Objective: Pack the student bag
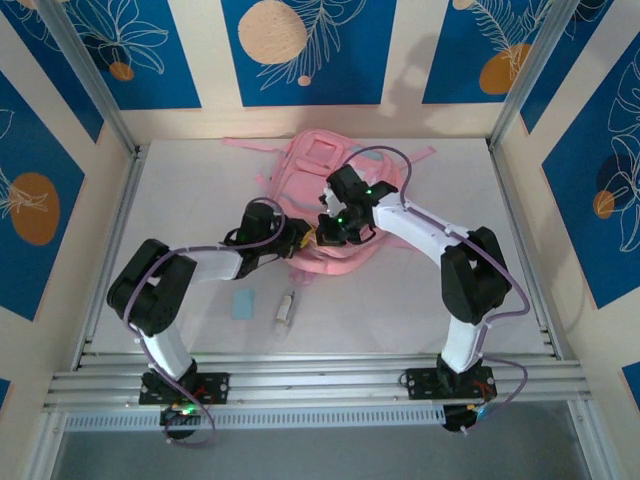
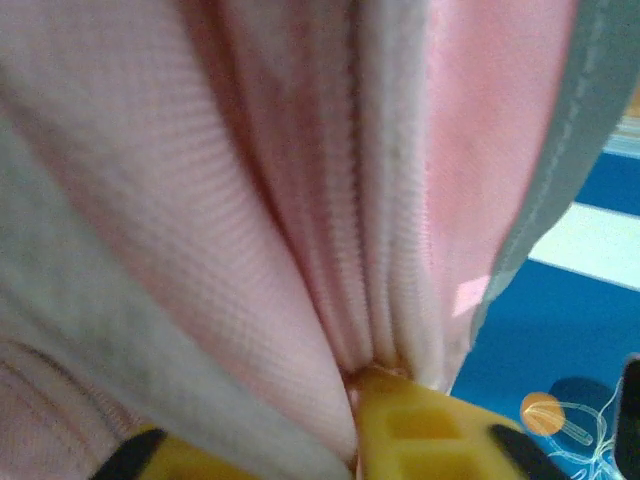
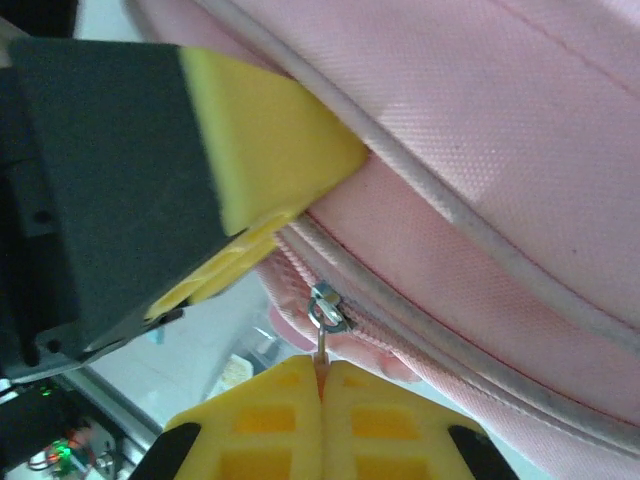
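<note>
Pink student bag — left hand pinches its fabric, right hand its zip pull.

One student bag, two grippers, one pale blue flat item, one small white tube

- Small flat pale-blue square piece, lying on the white tabletop.
- Small white tube-like item, just right of it, not touching.
- Blue wall panels with white leaf outlines and orange discs.
</note>
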Robot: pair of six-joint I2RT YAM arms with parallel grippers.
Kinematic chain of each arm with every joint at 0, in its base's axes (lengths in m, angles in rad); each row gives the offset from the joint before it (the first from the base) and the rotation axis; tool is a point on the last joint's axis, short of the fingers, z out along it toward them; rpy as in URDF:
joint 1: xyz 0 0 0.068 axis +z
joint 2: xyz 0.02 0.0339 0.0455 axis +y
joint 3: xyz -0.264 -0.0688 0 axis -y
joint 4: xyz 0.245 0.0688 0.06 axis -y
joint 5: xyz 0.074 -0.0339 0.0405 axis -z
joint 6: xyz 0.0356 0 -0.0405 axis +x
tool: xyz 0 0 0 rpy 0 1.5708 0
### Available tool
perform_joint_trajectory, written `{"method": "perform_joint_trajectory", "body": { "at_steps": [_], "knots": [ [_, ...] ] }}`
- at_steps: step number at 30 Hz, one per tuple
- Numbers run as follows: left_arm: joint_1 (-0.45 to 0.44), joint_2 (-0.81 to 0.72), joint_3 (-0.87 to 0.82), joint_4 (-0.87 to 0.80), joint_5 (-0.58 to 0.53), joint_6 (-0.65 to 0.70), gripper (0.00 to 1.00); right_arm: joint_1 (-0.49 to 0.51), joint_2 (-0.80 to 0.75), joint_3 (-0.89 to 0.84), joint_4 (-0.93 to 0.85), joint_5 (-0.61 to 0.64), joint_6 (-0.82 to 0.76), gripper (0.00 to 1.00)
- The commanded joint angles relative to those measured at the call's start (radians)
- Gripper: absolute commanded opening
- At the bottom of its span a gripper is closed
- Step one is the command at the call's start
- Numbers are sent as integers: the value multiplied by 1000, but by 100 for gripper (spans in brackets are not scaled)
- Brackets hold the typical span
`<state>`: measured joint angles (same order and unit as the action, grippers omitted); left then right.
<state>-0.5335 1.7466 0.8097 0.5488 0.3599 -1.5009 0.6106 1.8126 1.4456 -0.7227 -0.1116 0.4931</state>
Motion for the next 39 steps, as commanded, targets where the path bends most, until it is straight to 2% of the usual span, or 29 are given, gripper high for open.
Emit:
{"method": "perform_joint_trajectory", "body": {
  "at_steps": [1,7,9,15,22,27,31,34,39],
  "knots": [
    [6,-3,-30,5,-66,8,0,32,9,-7,-96,14,-51,0],
    [21,-67,-21,-81,-78,78,0,29,8,-41,-253,252,-77,0],
    [23,-66,-19,-76,-70,79,0,19,4,-66,-256,279,-76,0],
    [23,-62,-23,-72,-55,77,0,-6,-37,-112,-190,186,-63,0],
    [20,-43,-17,-38,-32,58,0,22,-22,-127,-76,62,-84,0],
    [17,-61,-14,-40,-31,51,0,58,29,-96,-30,145,-35,0],
    [15,-84,-21,-47,-33,50,0,62,45,-95,0,176,0,14],
    [14,-92,-25,-43,-32,45,0,64,53,-93,6,197,18,22],
    [7,-97,-28,-29,-36,35,0,81,66,-85,8,249,34,25]
  ]
}}
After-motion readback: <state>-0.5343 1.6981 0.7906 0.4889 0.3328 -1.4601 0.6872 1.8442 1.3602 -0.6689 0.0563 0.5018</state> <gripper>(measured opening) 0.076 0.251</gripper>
